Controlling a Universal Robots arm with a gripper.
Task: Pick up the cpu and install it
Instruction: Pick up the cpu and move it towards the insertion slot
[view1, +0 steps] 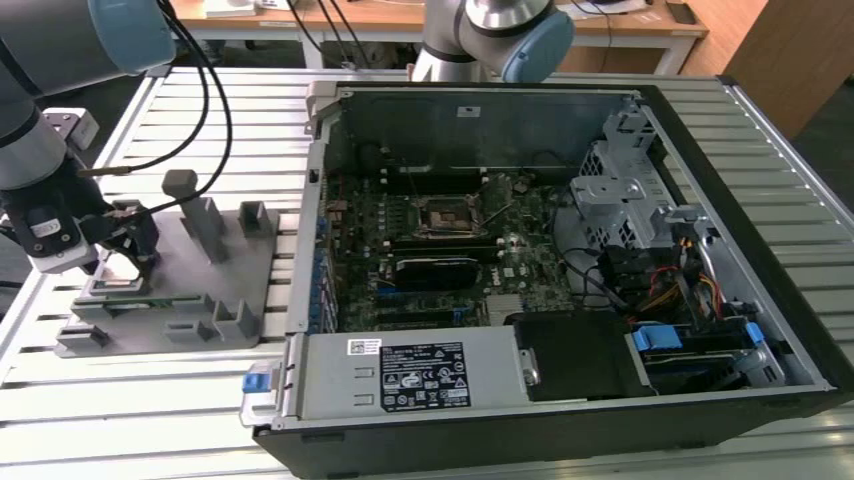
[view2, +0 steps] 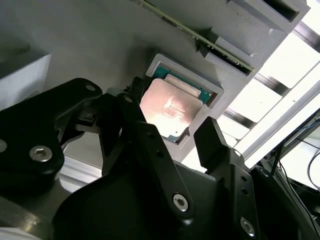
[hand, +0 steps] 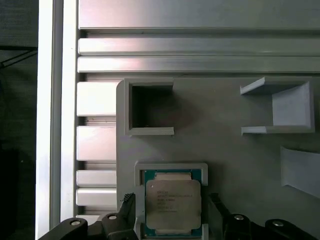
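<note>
1. The hand (view1: 124, 248) is down at the exterior view's left, low over the grey fixture (view1: 187, 300) on the slatted tabletop (view1: 147, 400).
2. The cpu (hand: 172, 202) lies flat in a square pocket of that fixture. Its silver top faces up and a thin green edge shows around it.
3. In both wrist views the black fingers (hand: 127, 207) stand one on each side of the cpu. They are spread wide, so the hand is released and grips nothing.
4. There is a gap between each finger and the chip, and the fingers sit outside the pocket's raised rim. I cannot tell whether the tips touch the fixture.
5. Two box-shaped holders (hand: 150, 107) rise from the fixture near the cpu.
6. The open case (view1: 747, 190) lies on its side to the exterior view's right of the fixture, well apart from the hand.
7. Inside it the board (view1: 527, 255) faces up, with the socket (view1: 441, 218) near its middle.
</note>
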